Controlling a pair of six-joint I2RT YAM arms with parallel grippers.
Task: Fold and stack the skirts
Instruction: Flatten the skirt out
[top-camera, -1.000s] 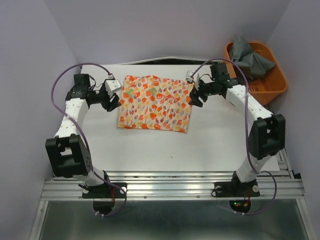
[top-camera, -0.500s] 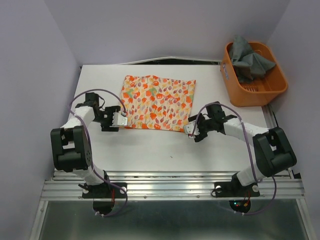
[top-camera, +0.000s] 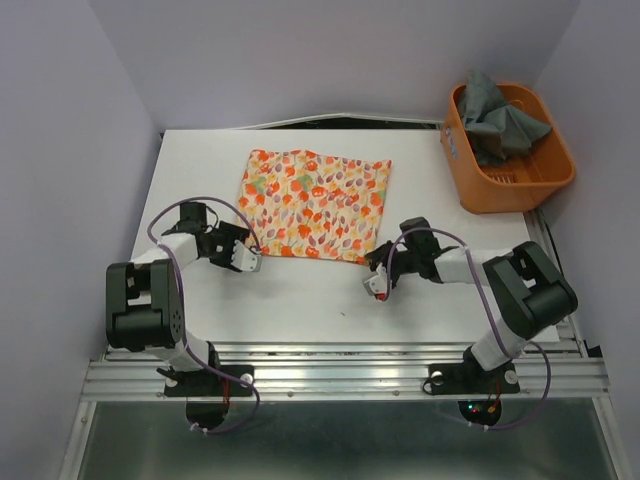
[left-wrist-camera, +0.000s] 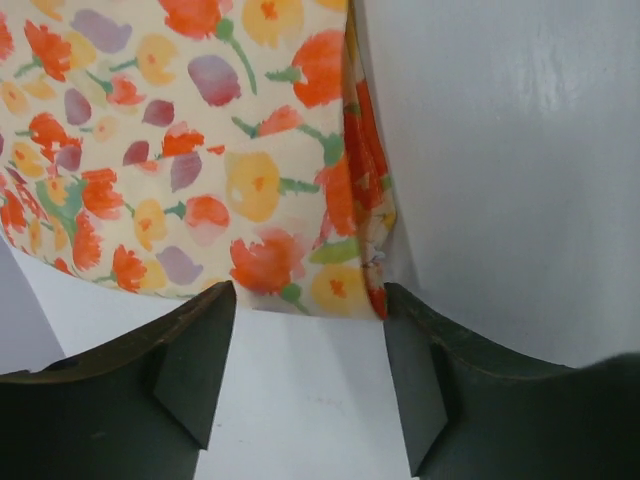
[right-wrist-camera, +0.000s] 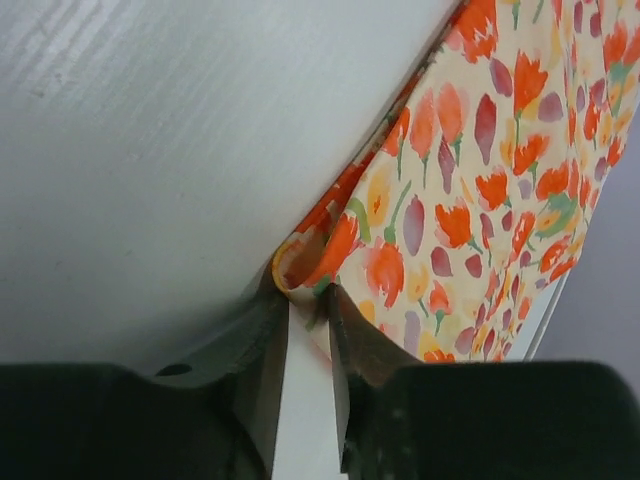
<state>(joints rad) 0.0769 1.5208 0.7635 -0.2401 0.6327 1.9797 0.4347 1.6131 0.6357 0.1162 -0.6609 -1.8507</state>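
Observation:
The printed skirt, cream with orange, red and yellow leaves, lies flat as a folded rectangle at the middle of the white table. My left gripper sits low at its near left corner. Seen from the left wrist, the jaws of that gripper stand open, with the hem of the printed skirt just reaching between the tips. My right gripper is at the near right corner. From the right wrist, this gripper is shut on the curled corner of the printed skirt. The dark grey skirt lies bunched in the basket.
An orange plastic basket stands at the far right corner of the table. Grey walls close in on the left, back and right. Both arms reach low across the near half of the table.
Both arms swung from above the printed skirt's left and right sides down to its near corners. The right jaws closed on the near right corner; the left jaws narrowed but stay open.

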